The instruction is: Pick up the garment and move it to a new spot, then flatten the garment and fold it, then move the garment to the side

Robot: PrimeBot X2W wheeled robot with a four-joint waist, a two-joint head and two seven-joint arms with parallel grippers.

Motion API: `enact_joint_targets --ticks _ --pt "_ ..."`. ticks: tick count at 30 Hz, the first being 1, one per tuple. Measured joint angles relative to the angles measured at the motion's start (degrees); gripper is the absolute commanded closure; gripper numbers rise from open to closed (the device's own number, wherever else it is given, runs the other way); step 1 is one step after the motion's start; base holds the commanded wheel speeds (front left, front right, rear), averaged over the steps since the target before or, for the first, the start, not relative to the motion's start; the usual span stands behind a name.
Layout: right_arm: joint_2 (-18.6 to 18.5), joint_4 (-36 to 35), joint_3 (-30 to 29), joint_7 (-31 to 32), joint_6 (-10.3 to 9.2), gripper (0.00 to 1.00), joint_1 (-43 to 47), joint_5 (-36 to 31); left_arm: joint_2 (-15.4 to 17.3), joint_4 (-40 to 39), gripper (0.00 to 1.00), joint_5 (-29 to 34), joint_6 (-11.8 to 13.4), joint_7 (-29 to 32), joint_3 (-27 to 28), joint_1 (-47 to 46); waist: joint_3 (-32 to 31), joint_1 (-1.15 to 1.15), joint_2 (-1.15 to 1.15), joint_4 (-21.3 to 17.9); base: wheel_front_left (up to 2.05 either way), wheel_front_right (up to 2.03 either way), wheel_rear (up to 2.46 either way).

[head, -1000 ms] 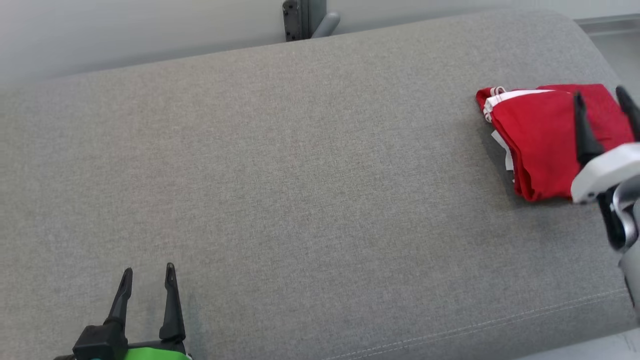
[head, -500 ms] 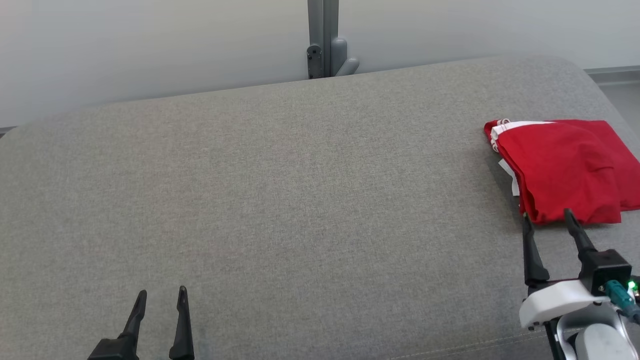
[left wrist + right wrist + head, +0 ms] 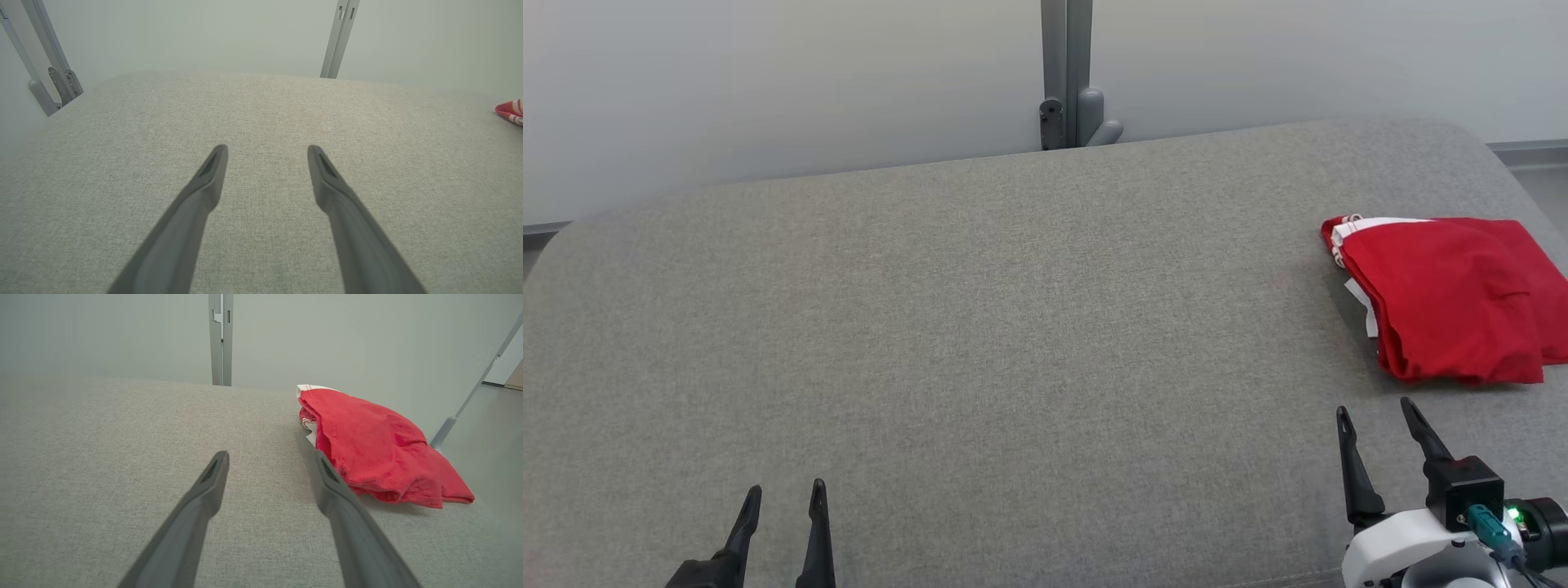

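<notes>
Folded red garment (image 3: 1445, 302), grey cushion (image 3: 1013, 327), wall post (image 3: 1066, 73)

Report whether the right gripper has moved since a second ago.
Yes. The right gripper drew back toward the robot: earlier it overlapped the red garment, now it stops short of it.

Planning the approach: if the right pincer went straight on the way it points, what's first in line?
Probably bare grey cushion, just left of the red garment. The open right pincer aims past the garment's edge, though one finger could brush it; depth is unclear.
</notes>
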Motion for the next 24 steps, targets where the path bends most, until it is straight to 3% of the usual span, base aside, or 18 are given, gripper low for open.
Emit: enact_joint_targets --ticks 24 --pt "0.07 0.94 1.91 0.0 0.0 0.0 -0.91 1.96 0.0 0.03 0.0 -0.4 0.34 0.0 0.08 -0.01 0.2 0.0 0.0 1.66 0.0 0.0 0.0"
